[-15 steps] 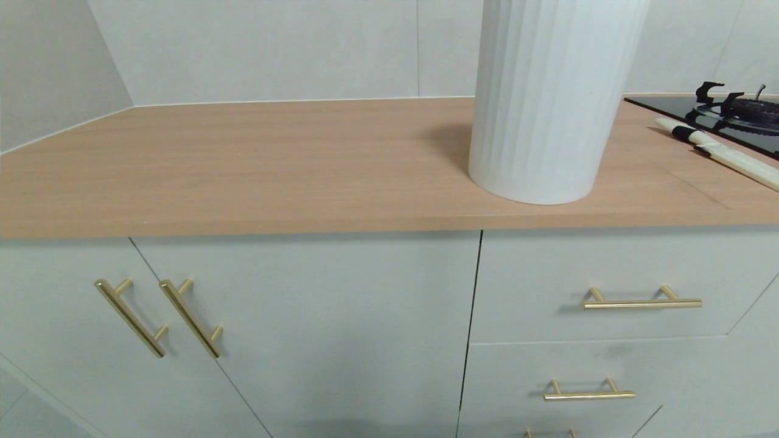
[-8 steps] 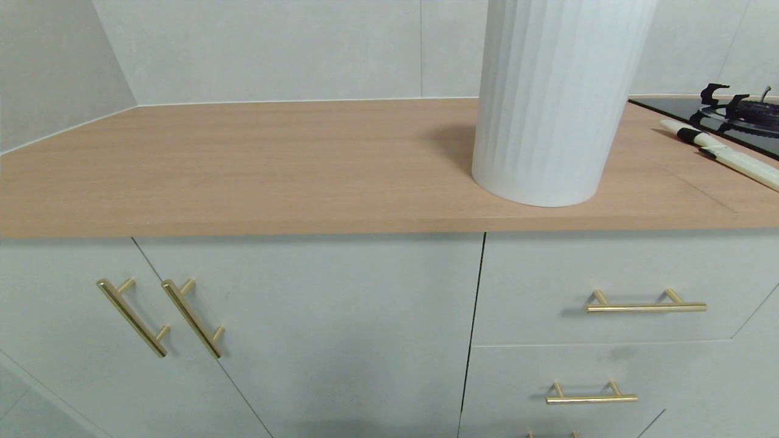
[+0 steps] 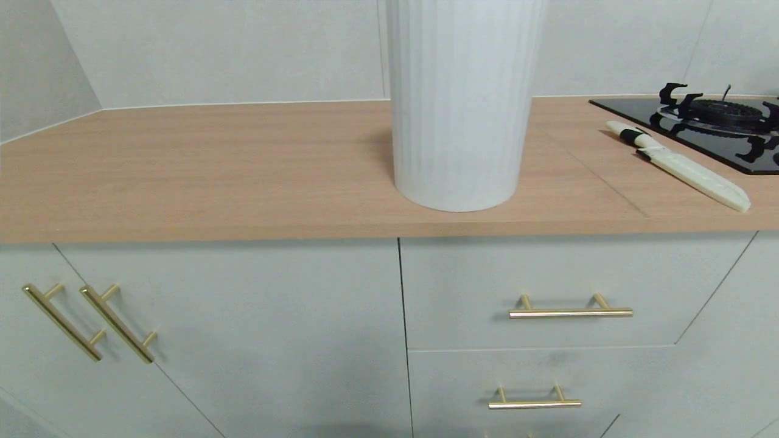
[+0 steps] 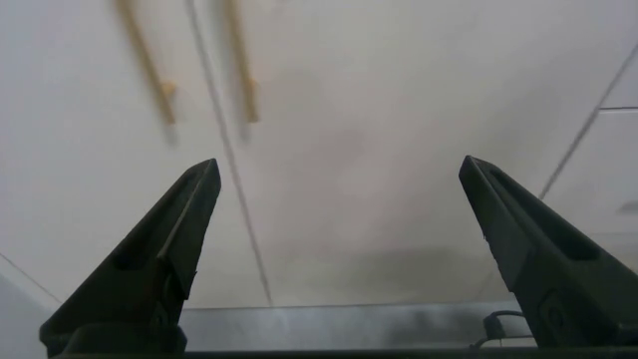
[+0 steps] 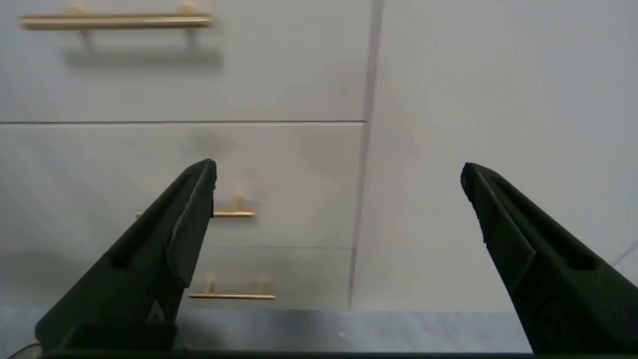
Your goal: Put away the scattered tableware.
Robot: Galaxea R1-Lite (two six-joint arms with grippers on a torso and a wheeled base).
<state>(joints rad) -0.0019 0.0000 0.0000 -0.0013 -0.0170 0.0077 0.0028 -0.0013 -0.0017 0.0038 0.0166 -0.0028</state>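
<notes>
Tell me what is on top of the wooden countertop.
The countertop carries a tall white ribbed container, a cream knife lying flat, and a black hob at the right. The container hides the surface behind it; its inside cannot be seen.

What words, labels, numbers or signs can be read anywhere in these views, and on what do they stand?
None can be read. The white ribbed container, the knife, the stove, the countertop and the cabinet fronts show no visible print, label, number or sign.
</notes>
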